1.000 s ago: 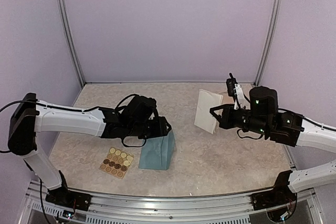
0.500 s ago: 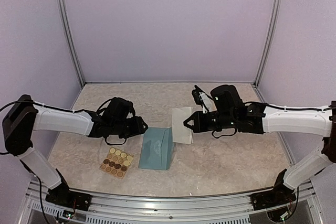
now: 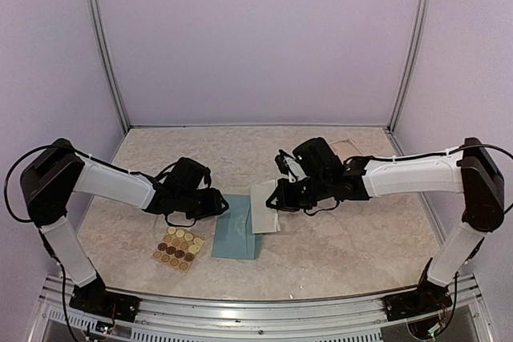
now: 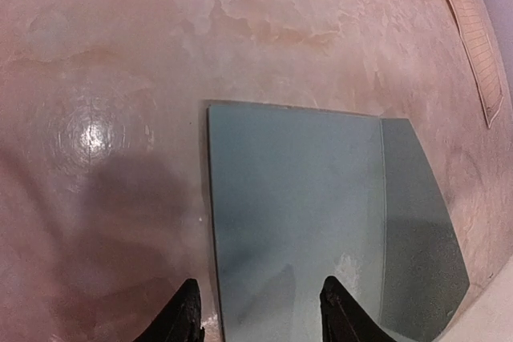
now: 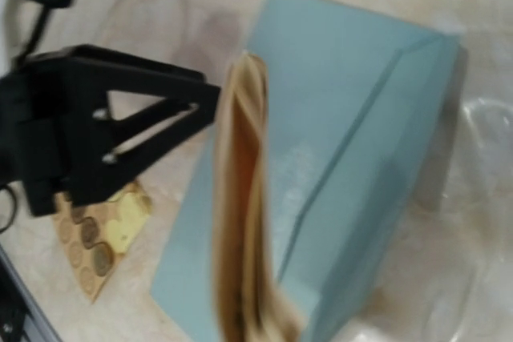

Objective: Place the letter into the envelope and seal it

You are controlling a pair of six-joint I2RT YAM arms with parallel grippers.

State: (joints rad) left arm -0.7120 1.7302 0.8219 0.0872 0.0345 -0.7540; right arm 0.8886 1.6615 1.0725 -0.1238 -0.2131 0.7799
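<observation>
The teal-blue envelope (image 3: 235, 230) lies on the table, its flap (image 4: 418, 234) open to the side. My left gripper (image 3: 223, 203) is open just above the envelope's (image 4: 296, 214) left edge, one finger over the table and one over the envelope. My right gripper (image 3: 273, 199) is shut on the folded cream letter (image 3: 264, 207) and holds it on edge over the envelope's right side. In the right wrist view the letter (image 5: 243, 222) stands edge-on, blurred, in front of the envelope (image 5: 345, 134); my own fingers are hidden there.
A tan sheet of round stickers (image 3: 178, 247) lies to the left of the envelope, near the front. Another cream sheet (image 3: 349, 148) lies at the back right, partly behind the right arm. The right gripper body is close to the letter.
My right arm has carried the letter left and down to the envelope. The envelope's side has stayed as it was. My left gripper has shifted slightly left to the envelope's edge.
</observation>
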